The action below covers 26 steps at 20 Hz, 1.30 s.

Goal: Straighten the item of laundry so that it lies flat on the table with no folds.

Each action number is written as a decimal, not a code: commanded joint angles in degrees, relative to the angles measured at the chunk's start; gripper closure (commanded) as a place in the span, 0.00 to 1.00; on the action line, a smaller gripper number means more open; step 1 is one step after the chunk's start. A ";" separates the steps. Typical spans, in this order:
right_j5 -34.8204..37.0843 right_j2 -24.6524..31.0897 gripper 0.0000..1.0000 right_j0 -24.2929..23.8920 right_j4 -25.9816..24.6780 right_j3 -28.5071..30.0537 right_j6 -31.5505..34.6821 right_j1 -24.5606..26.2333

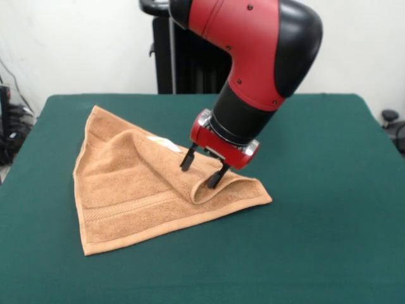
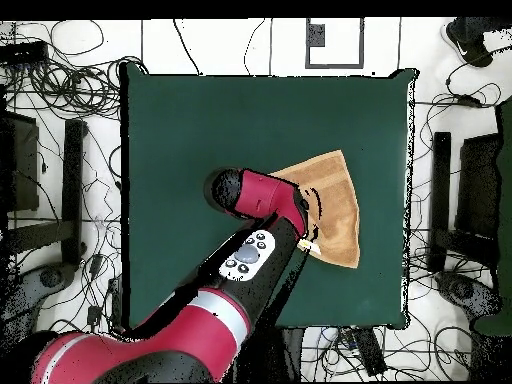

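The orange-tan towel [image 1: 126, 190] lies on the dark green table [image 1: 316, 221], left of the middle. One part is folded over into a triangle, with a raised fold running to its right corner [image 1: 262, 197]. A white tag [image 1: 164, 144] shows on its far edge. My gripper [image 1: 203, 168] is open. Its two black fingertips [image 1: 188, 158] reach down to the towel, one on either side of the raised fold. In the overhead view the towel [image 2: 335, 200] shows right of the arm [image 2: 270, 200], which hides the gripper.
The black pedestal [image 1: 183, 57] stands behind the table's far edge. Bare green table [image 2: 200, 130] lies on all sides of the towel. Cables and dark equipment [image 2: 60, 200] cover the floor around the table.
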 commanded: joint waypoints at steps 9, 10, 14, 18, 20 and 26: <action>6.08 3.24 0.00 3.53 2.24 -1.51 17.83 3.35; 6.88 2.63 0.00 3.79 2.18 -1.83 18.20 3.61; 7.98 1.41 0.00 4.23 2.04 -1.64 18.01 3.62; 8.79 0.12 0.00 4.33 2.04 -2.85 17.90 4.65; 9.08 -0.15 0.00 4.38 2.18 -3.34 18.16 5.11; 9.83 -0.24 0.00 4.41 1.96 -2.58 17.45 4.22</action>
